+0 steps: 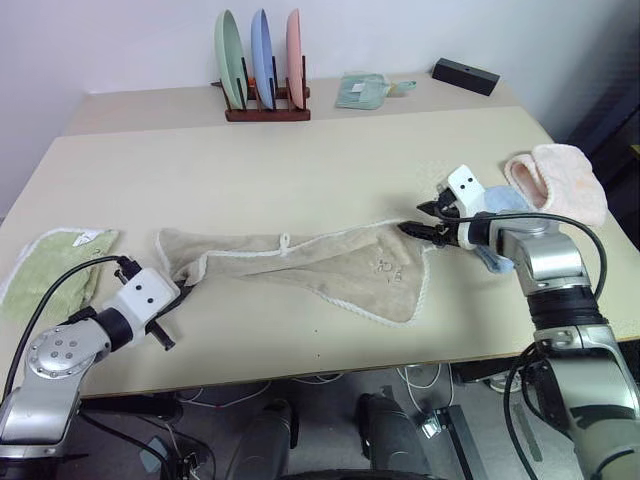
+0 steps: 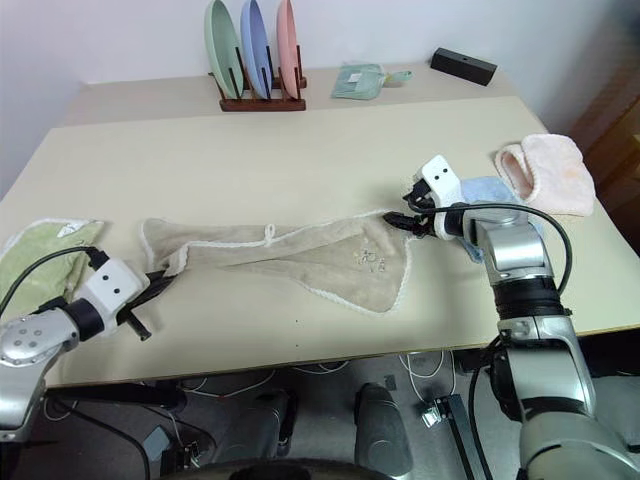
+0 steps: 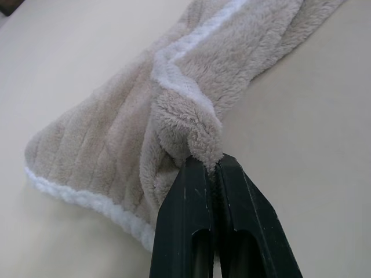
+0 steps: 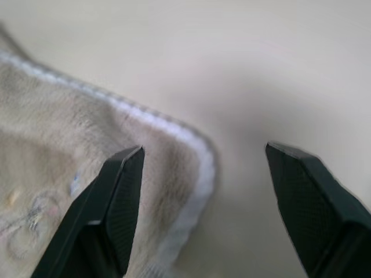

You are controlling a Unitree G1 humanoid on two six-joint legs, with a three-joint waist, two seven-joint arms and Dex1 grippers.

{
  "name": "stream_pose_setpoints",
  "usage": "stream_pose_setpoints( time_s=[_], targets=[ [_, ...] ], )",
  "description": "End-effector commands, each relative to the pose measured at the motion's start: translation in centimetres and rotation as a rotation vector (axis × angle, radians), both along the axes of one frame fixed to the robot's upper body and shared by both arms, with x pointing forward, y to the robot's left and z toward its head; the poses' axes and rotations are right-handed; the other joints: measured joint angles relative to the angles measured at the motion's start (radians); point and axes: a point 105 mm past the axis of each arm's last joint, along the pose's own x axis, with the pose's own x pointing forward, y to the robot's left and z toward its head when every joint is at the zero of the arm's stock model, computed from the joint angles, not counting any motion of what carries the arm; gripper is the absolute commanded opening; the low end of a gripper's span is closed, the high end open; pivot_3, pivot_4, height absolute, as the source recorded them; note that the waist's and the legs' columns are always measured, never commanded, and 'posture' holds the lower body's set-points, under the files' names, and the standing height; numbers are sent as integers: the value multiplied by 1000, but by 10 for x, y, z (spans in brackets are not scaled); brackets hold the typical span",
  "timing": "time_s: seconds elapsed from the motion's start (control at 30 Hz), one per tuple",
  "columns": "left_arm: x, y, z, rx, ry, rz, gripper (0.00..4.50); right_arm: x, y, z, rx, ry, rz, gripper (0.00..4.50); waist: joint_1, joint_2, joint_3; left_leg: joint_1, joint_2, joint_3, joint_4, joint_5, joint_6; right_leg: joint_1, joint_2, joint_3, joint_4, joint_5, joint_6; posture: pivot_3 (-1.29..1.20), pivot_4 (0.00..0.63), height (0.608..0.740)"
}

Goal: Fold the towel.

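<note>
The beige towel [image 1: 340,270] lies stretched out and rumpled across the middle of the table, with white edging and a small loop on its far edge. At its left end, my left gripper [image 1: 187,289] is shut on a bunched fold of the towel [image 3: 191,133]; the left wrist view shows both fingers pressed together on the pile. My right gripper [image 1: 418,220] stands open at the towel's right corner [image 4: 174,145]. One finger [image 4: 116,197] hangs over the cloth and the other over bare table, with nothing held between them.
A small green towel [image 1: 50,268] lies at the left table edge. A pale pink cloth [image 1: 560,180] and a blue cloth [image 1: 500,205] sit just beyond my right wrist, the blue one partly beneath it. At the back stand a plate rack [image 1: 262,75], a teal dustpan [image 1: 362,90] and a black box [image 1: 465,75].
</note>
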Motion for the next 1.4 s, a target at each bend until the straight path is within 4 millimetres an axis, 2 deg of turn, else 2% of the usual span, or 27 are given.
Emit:
stream_pose_setpoints(
  time_s=[0.03, 0.2, 0.27, 0.33, 0.47, 0.63, 0.73, 0.8, 0.9, 0.93, 0.97, 1.0, 1.07, 1.1, 1.13, 1.23, 1.27, 1.33, 1.4],
  targets=[
    [-1, -7, 9, 4, -39, -15, 0, 12, 5, 0, -32, -11, -9, 3343, -1, 0, 0, 0, 0, 0, 0, 0, 0, 0, 0, 0, 0, 0, 0, 0, 150, 736],
    [-4, -7, 10, 2, -42, -8, 0, 10, 1, -17, -105, 39, 29, 3343, 1, 0, 0, 0, -1, 0, 0, 0, 0, 0, 0, 0, 0, 0, 0, 0, 150, 736],
    [-5, -7, 10, 1, -41, -4, 0, 8, -2, -21, -134, 46, 36, 2812, 0, 0, 0, 0, -1, 0, 0, 0, 0, 0, 0, 0, 0, 0, 0, 0, 150, 736],
    [-6, -7, 10, 1, -38, -2, 0, 9, -5, -23, -154, 46, 27, 2055, -1, 0, 0, 0, 0, 0, 0, 0, 0, 0, 0, 0, 0, 0, 0, 0, 150, 736],
    [-5, -8, 11, -4, -41, -4, 0, 6, -6, -22, -162, 37, 41, 30, 3, 0, 0, 0, 0, 0, 1, 0, 0, 1, 0, 0, 0, 0, 0, 0, 150, 736],
    [6, -5, 23, -55, -84, 20, 0, 10, -13, 1, -227, -80, 38, 30, 7, 0, 0, 0, -1, 0, 1, 0, 0, 1, 0, 0, 0, 0, 0, 0, 150, 736],
    [40, 4, 55, -85, -213, 86, 0, 27, -17, 47, -322, -303, 0, 30, 7, 0, 1, 0, -1, 0, 1, 0, 0, 0, 0, 0, 1, 0, 0, 0, 150, 736],
    [62, 9, 75, -104, -287, 134, 0, 35, -16, 68, -359, -404, -18, 30, 1, 0, 1, 0, -1, 0, 1, 1, -2, 0, 0, 0, 2, 0, 0, 0, 150, 736],
    [105, 21, 140, -186, -509, 257, 0, 48, -10, 128, -359, -633, -78, 30, -1, -1, 1, 0, -1, -1, 1, 2, -2, -1, 1, -1, 2, 0, 0, 0, 150, 736],
    [113, 24, 160, -210, -569, 285, 0, 49, -9, 145, -351, -691, -96, 30, -3, -1, 1, -1, -1, -1, 1, 2, -3, -2, 1, -1, 2, 0, 0, 0, 150, 736],
    [117, 26, 172, -225, -602, 301, 0, 50, -8, 154, -348, -724, -105, 30, -5, -1, 1, -2, -1, -1, 1, 2, -3, -2, 1, -1, 2, 1, 0, 0, 150, 736],
    [120, 30, 194, -256, -668, 321, 0, 49, -5, 174, -326, -787, -112, 30, -7, -1, 1, -2, -1, -1, 0, 3, -6, -3, 0, -1, 2, 1, 1, 0, 150, 736],
    [120, 39, 235, -328, -772, 345, 0, 39, 3, 211, -277, -908, -84, 30, -13, -1, 1, -2, -1, 0, -2, 4, -9, -3, 0, -1, -1, 1, 1, 0, 150, 736],
    [118, 40, 245, -333, -794, 337, 0, 34, 7, 220, -259, -945, -53, 30, -19, -1, 1, -3, -1, 0, -2, 4, -9, -4, 0, -1, -2, 1, 1, 0, 150, 736],
    [115, 40, 248, -322, -798, 313, 0, 28, 12, 223, -240, -958, -5, 30, -26, -1, 1, -5, -2, 0, -2, 4, -9, -5, -1, -1, -1, 1, 2, 0, 150, 736],
    [107, 38, 243, -297, -766, 243, 0, 16, 21, 215, -217, -936, 112, 30, -41, -1, 1, -4, -1, 5, -3, 1, -6, -6, -3, -2, -1, 2, 3, 0, 150, 736],
    [101, 37, 232, -287, -732, 203, 0, 10, 26, 203, -226, -907, 172, 30, -44, -1, 1, -3, -1, 5, -3, 1, -6, -6, -3, -2, -1, 2, 3, 0, 150, 736],
    [85, 38, 198, -284, -592, 142, 0, -5, 33, 169, -234, -811, 292, 30, -52, -1, 1, -3, -1, 5, -2, 0, -5, -6, -3, -2, 0, 2, 3, 0, 150, 736],
    [68, 35, 174, -255, -503, 96, 0, -19, 34, 144, -222, -718, 352, 30, -53, 0, 1, -3, 0, 6, -2, 0, -4, -7, -3, -1, 1, 2, 3, 0, 150, 736]
  ],
)
